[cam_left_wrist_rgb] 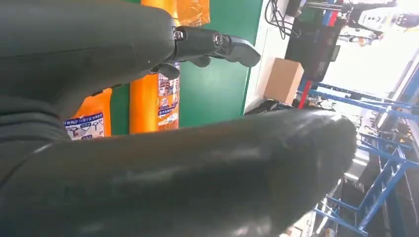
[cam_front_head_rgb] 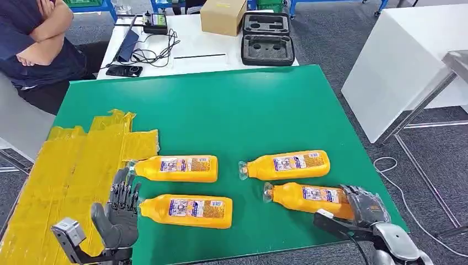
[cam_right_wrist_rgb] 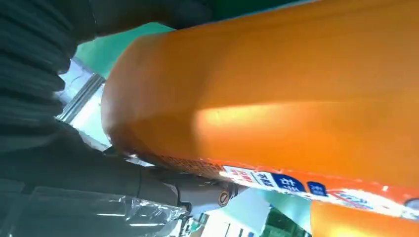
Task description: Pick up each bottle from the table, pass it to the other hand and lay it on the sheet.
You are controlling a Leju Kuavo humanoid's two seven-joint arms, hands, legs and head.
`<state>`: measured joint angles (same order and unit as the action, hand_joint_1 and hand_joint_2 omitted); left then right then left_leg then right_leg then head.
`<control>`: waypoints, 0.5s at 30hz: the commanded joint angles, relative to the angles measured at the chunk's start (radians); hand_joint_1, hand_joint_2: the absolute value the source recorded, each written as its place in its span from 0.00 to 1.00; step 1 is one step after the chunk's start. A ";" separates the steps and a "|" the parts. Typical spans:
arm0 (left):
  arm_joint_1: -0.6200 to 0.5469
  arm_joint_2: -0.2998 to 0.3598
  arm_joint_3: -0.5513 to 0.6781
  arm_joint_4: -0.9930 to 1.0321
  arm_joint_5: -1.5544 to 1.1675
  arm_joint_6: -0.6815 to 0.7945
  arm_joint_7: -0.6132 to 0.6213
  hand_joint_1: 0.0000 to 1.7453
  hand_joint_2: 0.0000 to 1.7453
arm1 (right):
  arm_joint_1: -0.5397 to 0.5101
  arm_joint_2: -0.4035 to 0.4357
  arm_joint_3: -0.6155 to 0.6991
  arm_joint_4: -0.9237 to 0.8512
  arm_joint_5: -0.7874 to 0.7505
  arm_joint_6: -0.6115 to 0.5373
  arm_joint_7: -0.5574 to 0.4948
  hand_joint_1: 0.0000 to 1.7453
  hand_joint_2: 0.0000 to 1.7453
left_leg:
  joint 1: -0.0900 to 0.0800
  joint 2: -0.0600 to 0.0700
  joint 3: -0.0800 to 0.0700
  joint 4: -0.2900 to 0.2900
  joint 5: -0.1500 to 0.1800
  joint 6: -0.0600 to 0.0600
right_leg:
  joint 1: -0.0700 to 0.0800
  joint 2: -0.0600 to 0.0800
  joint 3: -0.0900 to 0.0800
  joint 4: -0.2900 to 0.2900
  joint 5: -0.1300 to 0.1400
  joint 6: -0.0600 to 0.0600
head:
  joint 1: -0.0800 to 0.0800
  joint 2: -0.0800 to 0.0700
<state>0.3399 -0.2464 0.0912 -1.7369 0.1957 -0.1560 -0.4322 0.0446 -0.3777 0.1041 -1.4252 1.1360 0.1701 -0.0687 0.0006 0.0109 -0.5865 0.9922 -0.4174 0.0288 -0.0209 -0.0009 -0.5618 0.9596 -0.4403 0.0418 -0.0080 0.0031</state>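
Bottle (cam_front_head_rgb: 309, 197) at near right of green table (cam_front_head_rgb: 248, 110) lying with long axis across, cap pointing toward left hand (cam_front_head_rgb: 120, 212). Right hand (cam_front_head_rgb: 365, 205) gripping its base end. Left hand waiting with fingers spread, holding nothing, beside yellow sheet (cam_front_head_rgb: 72, 171).

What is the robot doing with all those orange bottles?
The robot is moving orange bottles onto the yellow sheet, one at a time. Four bottles lie on the green table, and none is fully on the sheet yet. Its right hand is wrapped around the base of the near right bottle, which is still lying down. Its left hand waits open beside the near left bottle, at the edge of the sheet. A person sits at the far corner with folded arms.
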 commanded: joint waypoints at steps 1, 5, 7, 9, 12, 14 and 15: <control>-0.018 0.005 0.024 0.035 0.007 -0.012 0.000 0.00 0.00 | 0.077 -0.009 0.023 0.008 -0.074 -0.007 -0.013 1.00 1.00 | 0.001 -0.003 0.001 -0.001 0.000 -0.001 | 0.001 -0.002 0.002 -0.002 -0.001 -0.001 | 0.000 0.000; -0.019 0.000 0.041 0.036 0.017 -0.018 -0.021 0.00 0.00 | 0.184 0.064 -0.078 -0.285 -0.291 0.002 -0.151 1.00 1.00 | 0.001 -0.006 0.000 0.000 -0.001 -0.002 | 0.001 -0.005 0.001 -0.001 -0.002 -0.002 | 0.000 0.000; -0.009 -0.021 0.059 0.030 0.014 -0.020 -0.031 0.00 0.00 | 0.184 0.068 -0.108 -0.385 -0.457 0.026 -0.246 1.00 1.00 | 0.000 -0.005 -0.001 0.000 -0.001 -0.002 | 0.000 -0.003 -0.001 0.001 -0.003 -0.002 | 0.000 0.000; -0.003 -0.024 0.065 0.029 0.004 -0.018 -0.032 0.00 1.00 | 0.167 0.042 -0.137 -0.416 -0.584 0.042 -0.309 1.00 1.00 | 0.000 -0.001 -0.007 0.000 0.000 -0.001 | 0.000 0.001 0.004 0.002 0.000 -0.001 | 0.000 0.000; -0.003 -0.023 0.066 0.031 0.004 -0.019 -0.032 0.00 1.00 | 0.165 0.041 -0.145 -0.407 -0.590 0.047 -0.310 1.00 1.00 | 0.000 -0.001 -0.008 0.000 0.000 -0.001 | 0.000 0.000 0.003 0.002 0.000 -0.001 | 0.000 0.000; -0.004 -0.024 0.067 0.031 0.003 -0.020 -0.032 0.00 1.00 | 0.166 0.042 -0.144 -0.400 -0.591 0.048 -0.314 1.00 1.00 | 0.001 -0.004 -0.007 0.001 0.000 -0.001 | 0.001 -0.002 0.004 0.000 -0.001 -0.001 | 0.000 0.000; -0.005 -0.024 0.067 0.031 0.003 -0.019 -0.032 0.00 1.00 | 0.167 0.044 -0.142 -0.396 -0.590 0.046 -0.319 1.00 1.00 | 0.001 -0.003 -0.007 0.000 0.001 -0.001 | 0.000 -0.002 0.004 0.000 -0.001 -0.001 | 0.000 0.000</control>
<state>0.3441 -0.2541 0.1164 -1.7369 0.2018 -0.1736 -0.4643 0.2004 -0.3616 0.0137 -1.7594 0.5554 0.2037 -0.3731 0.0009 0.0092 -0.5950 0.9923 -0.4160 0.0285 -0.0209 -0.0015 -0.5604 0.9603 -0.4403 0.0419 -0.0076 0.0031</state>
